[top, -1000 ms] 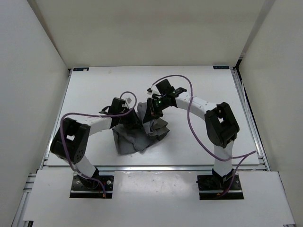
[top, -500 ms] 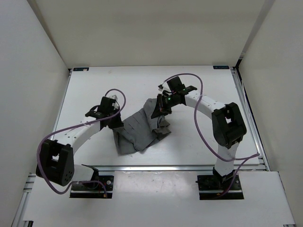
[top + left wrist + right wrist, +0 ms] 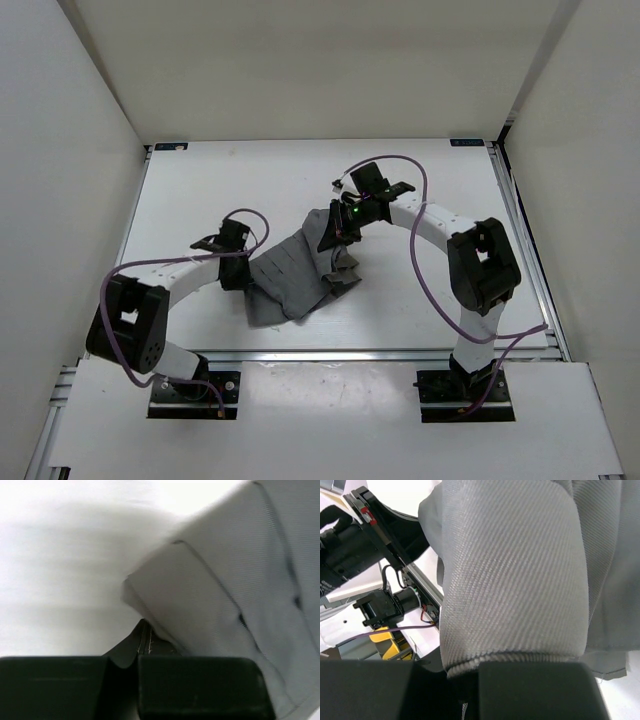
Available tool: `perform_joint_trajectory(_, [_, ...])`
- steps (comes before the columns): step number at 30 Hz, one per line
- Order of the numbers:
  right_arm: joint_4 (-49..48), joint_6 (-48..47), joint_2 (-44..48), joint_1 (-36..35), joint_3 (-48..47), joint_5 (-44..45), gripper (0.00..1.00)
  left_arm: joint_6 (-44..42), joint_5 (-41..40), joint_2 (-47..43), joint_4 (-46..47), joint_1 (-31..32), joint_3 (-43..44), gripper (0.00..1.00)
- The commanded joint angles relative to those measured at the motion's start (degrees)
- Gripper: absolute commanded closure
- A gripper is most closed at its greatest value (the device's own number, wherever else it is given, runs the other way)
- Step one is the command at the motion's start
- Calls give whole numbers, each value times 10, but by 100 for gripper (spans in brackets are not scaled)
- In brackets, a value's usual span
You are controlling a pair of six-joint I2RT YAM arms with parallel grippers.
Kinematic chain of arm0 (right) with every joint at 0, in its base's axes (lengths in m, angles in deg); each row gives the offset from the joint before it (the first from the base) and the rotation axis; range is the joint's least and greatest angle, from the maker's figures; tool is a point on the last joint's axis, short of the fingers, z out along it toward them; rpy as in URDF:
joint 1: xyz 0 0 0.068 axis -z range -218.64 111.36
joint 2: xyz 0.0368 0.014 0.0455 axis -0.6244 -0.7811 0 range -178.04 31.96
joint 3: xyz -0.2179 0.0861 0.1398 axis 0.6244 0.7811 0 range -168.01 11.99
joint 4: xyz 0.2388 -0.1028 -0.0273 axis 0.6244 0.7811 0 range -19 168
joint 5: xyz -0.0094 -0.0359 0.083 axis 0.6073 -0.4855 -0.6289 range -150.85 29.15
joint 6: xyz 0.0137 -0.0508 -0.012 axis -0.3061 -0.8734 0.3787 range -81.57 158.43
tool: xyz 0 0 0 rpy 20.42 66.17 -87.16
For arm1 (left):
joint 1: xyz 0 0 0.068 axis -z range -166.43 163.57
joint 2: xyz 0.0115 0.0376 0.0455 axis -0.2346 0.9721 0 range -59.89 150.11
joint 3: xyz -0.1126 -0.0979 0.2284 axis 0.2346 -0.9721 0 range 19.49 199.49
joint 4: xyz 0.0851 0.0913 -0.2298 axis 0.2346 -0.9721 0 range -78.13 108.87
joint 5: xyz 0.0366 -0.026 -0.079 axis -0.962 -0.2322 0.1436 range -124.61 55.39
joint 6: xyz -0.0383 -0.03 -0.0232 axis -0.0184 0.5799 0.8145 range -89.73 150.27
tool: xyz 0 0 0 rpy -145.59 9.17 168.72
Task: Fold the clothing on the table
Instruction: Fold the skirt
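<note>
Grey cloth, pinched on one side.
The clothing [image 3: 290, 278] lies bunched in the middle of the table [image 3: 200, 190]. Your left gripper [image 3: 240, 272] is pressed together beside its left edge. Your right gripper [image 3: 337, 225] pinches a thick fold, lifted up. If you pull too hard, I think the thick fold may slip out.

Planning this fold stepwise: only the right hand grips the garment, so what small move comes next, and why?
Probably push the left edge slightly toward the right hand. The left hand is shut beside an edge and the right hand is shut on a fold of the pleated garment, whose near part lies bunched on the table; pushing should bring the edge inward.
</note>
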Motion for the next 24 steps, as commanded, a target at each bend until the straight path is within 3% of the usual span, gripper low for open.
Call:
perform_joint_trajectory(1, [8,-8,27,4,2,4,100,11,31,42,48,39,3,100])
perform_joint_trajectory(10, [27,-16,37,37,-5,16,100,40,81,140,71,99,82,100])
perform_joint_trajectory(24, [77,-25,-62,-49,-99,-4,99,44,91,137,91,90,70,100])
